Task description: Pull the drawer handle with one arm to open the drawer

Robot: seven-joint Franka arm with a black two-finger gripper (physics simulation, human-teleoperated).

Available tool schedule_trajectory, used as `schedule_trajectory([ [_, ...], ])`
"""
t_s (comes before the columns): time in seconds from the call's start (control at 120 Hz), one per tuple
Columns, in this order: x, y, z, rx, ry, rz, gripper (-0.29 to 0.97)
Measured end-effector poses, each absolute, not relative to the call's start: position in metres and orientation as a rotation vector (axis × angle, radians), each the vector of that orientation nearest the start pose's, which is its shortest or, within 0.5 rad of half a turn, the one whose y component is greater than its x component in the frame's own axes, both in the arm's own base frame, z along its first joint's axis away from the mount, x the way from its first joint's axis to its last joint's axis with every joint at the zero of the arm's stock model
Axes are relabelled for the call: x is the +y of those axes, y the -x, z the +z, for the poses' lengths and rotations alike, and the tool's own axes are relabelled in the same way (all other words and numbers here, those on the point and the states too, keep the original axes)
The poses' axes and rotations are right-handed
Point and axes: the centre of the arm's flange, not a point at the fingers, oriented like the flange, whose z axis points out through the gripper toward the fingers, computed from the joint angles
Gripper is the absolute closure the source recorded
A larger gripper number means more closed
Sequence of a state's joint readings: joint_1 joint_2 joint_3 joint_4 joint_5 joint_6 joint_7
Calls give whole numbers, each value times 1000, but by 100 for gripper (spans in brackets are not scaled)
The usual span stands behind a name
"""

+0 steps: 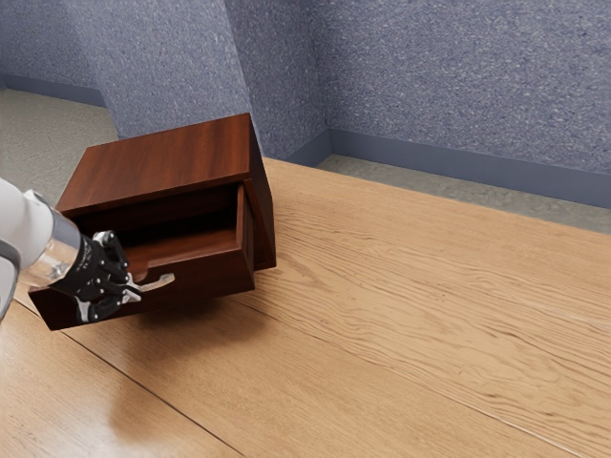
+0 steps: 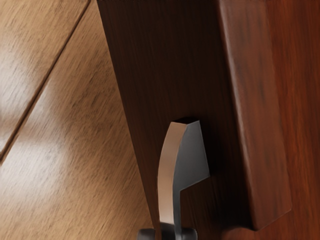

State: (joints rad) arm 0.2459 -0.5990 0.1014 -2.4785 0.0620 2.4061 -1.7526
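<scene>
Drawer (image 1: pixel 196 272) sits partway out of the dark wood cabinet (image 1: pixel 162 162) on the desk (image 1: pixel 382 315), at the ext. view's left. Fingers (image 1: pixel 126 289) pinch the metal handle (image 1: pixel 158 282) on its front. Handle looks stiff & smooth, prob. slippery, so the hold belongs square across the bar. Drawer likely slides w/ light steady drag, straight out, no twist.

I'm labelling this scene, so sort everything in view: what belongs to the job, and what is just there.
For the job: drawer, handle, gripper, cabinet.
Just there: table, wall, floor.
</scene>
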Motion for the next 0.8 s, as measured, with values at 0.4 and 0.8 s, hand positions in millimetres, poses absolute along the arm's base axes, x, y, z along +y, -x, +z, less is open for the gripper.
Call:
schedule_trajectory([
  [0.4,140,-381,562,2328,-1413,585,55],
  [0.8,68,-385,693,2240,-1524,619,16],
])
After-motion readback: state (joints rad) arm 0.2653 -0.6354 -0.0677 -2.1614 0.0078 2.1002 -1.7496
